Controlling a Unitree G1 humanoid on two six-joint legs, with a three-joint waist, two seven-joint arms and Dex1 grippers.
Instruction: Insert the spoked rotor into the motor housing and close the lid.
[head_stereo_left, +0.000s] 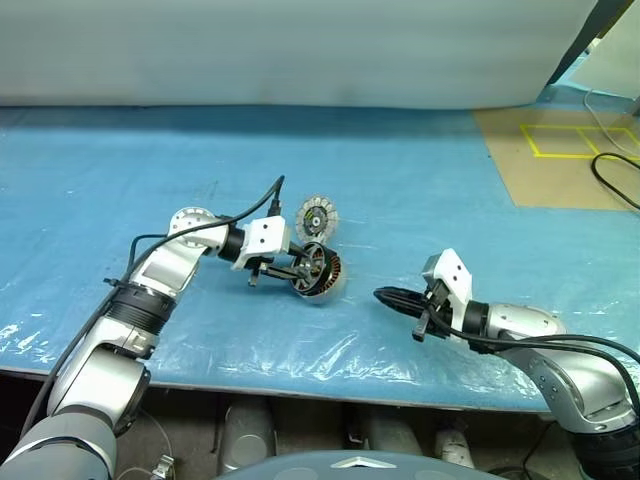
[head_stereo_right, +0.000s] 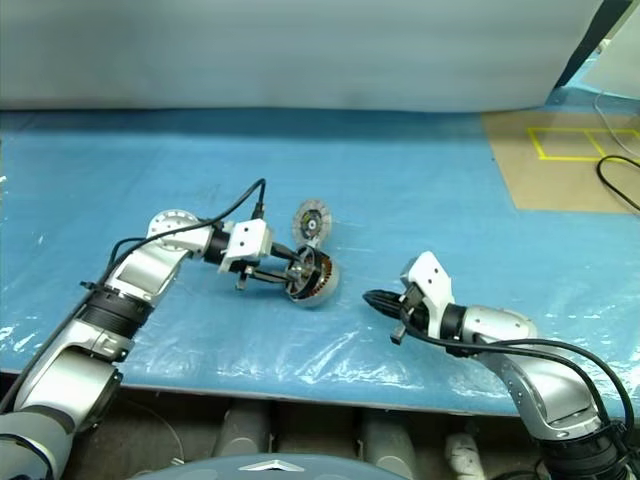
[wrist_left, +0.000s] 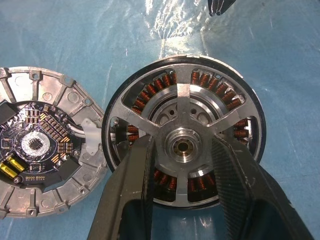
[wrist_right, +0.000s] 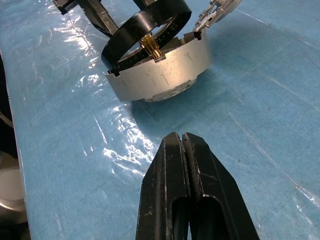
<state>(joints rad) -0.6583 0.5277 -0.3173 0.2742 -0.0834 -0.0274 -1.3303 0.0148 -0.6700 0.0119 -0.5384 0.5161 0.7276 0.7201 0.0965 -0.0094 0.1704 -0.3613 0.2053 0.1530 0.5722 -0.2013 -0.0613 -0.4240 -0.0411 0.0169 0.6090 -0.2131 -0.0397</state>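
The blue plastic-covered table (head_stereo_left: 420, 190) carries everything, and I place the rest by the motor housing (wrist_right: 165, 67), which sits tilted near the table's middle, one edge lifted. My left arm reaches in from the housing's left side, and my right arm waits well apart on its right.

The spoked rotor (wrist_left: 184, 116) is not yet seated in the housing, its dark rim tilted and partly out. My left gripper (wrist_left: 181, 152) has its fingers part-way spread, one passed through a gap between spokes on each side of the hub, so it grips the rotor there. My right gripper (wrist_right: 182, 150) is pressed fully shut on nothing and points toward the housing's silver wall.

The lid (wrist_left: 42, 150) lies just beside the housing, on its far side, circuit face showing, white wires running between the two.

As I judge it, the rotor needs pressing home squarely. I should level the housing flat first, push along the hub's axis, and keep those wires from pinching before swinging the lid over.
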